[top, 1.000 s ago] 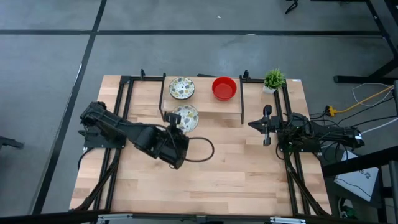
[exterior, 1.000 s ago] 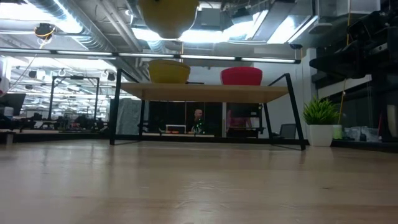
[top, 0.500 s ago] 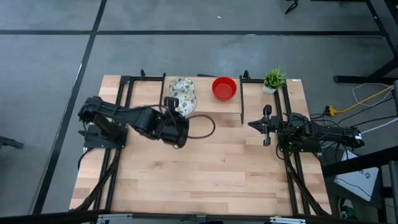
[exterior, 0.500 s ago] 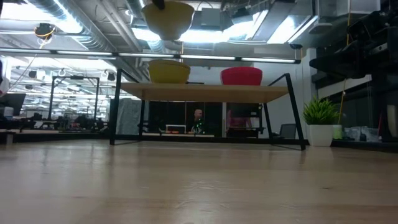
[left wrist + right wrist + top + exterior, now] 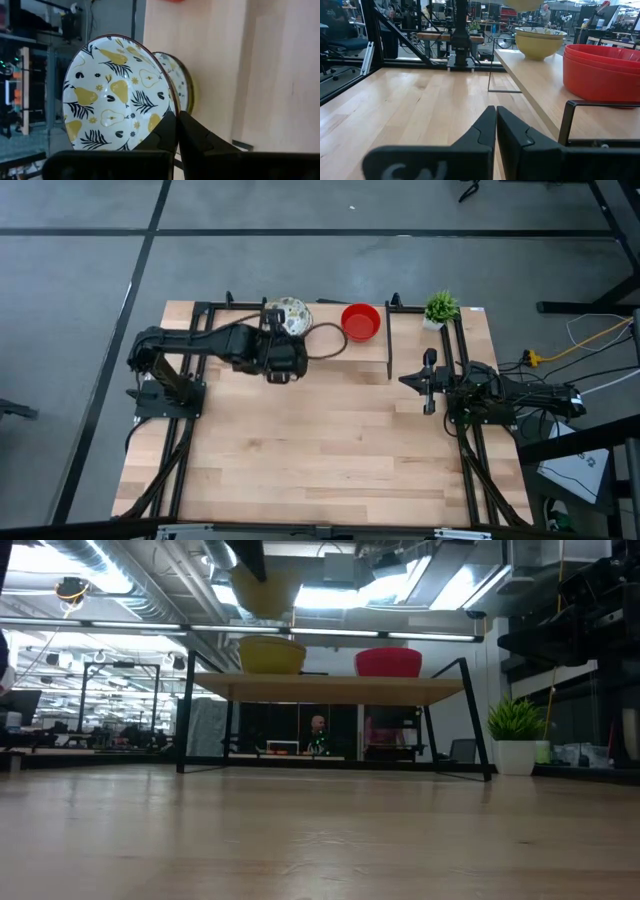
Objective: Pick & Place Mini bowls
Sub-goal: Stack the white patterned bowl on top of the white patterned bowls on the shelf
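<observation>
A cream-white patterned bowl [image 5: 117, 97], printed inside with yellow pears and dark leaves and yellow on its outside, is held by its rim in the left gripper [image 5: 176, 131], whose fingers are pinched closed on the bowl's edge. In the high view this held bowl [image 5: 289, 316] is seen above the left part of the raised wooden shelf [image 5: 372, 352] at the far side of the table, directly over a second patterned bowl that rests there and is almost wholly covered by it. In the low view the held bowl [image 5: 266, 592] hangs clear above the resting bowl [image 5: 271, 655], the two being apart. From the left wrist, the resting bowl [image 5: 179, 87] is seen just behind the held one.

To the right on the same shelf, red bowls [image 5: 360, 321] are placed; from the right wrist they appear as a nested stack [image 5: 601, 70], though the number cannot be told. The stack stands near the patterned bowls but does not touch them.

A small green potted plant [image 5: 440, 308] is set at the far right corner of the table [image 5: 330, 450].

The right gripper [image 5: 428, 385] is kept at the right side of the table, well apart from the shelf's bowls, with its fingers closed together and nothing held between them.
</observation>
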